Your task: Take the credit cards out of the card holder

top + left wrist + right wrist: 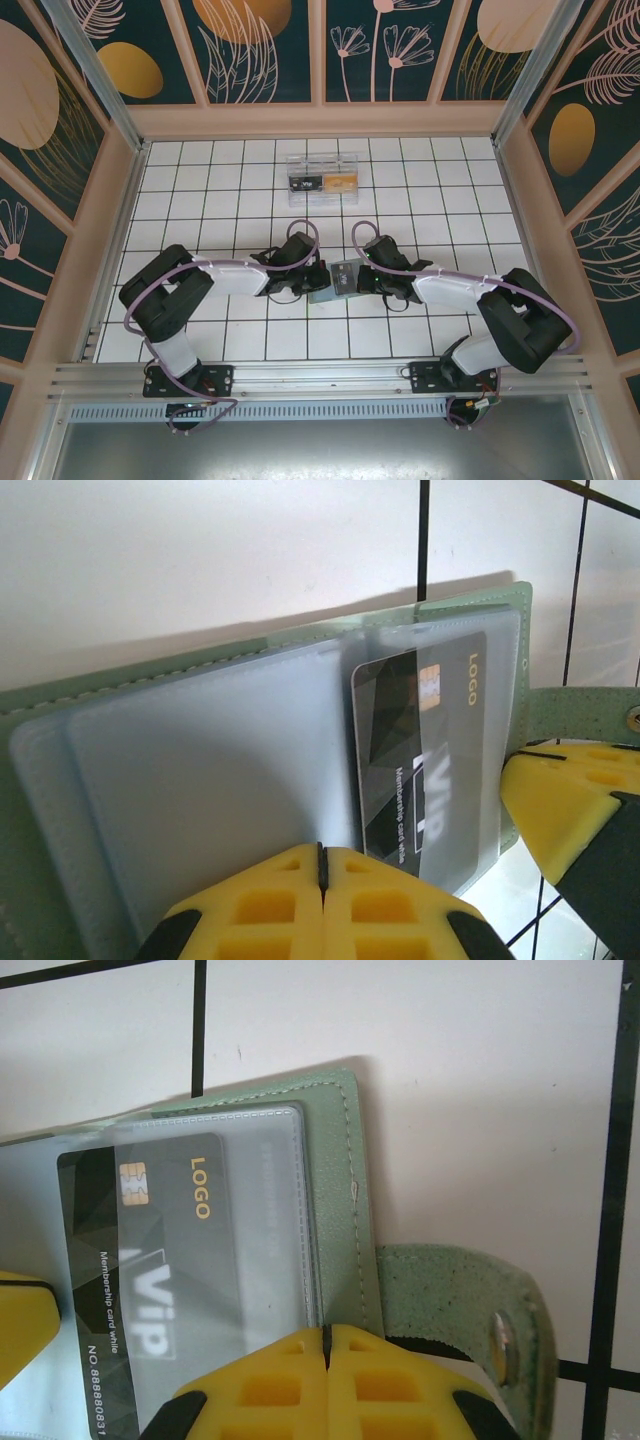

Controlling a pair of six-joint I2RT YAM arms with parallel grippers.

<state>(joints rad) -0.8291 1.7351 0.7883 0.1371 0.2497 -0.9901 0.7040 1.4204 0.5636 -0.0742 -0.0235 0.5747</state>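
Observation:
The card holder (340, 278) lies open on the tiled floor between my two arms, grey-green outside (340, 1160) with clear blue-grey sleeves (210, 770). One black credit card marked "VIP" and "LOGO" (425, 760) (150, 1260) sits inside a sleeve. My left gripper (322, 855) (322, 282) is shut, its yellow tips against an empty sleeve just left of that card. My right gripper (326, 1332) (358, 278) is shut too, its tips at the seam between the sleeves and the green cover. I cannot tell whether either pinches any material.
The holder's green strap with a metal snap (470, 1300) sticks out on the right. A clear plastic box (322, 177) stands further back on the tiles, with a black card (303, 184) and a tan card (341, 183) inside. Patterned walls enclose the floor.

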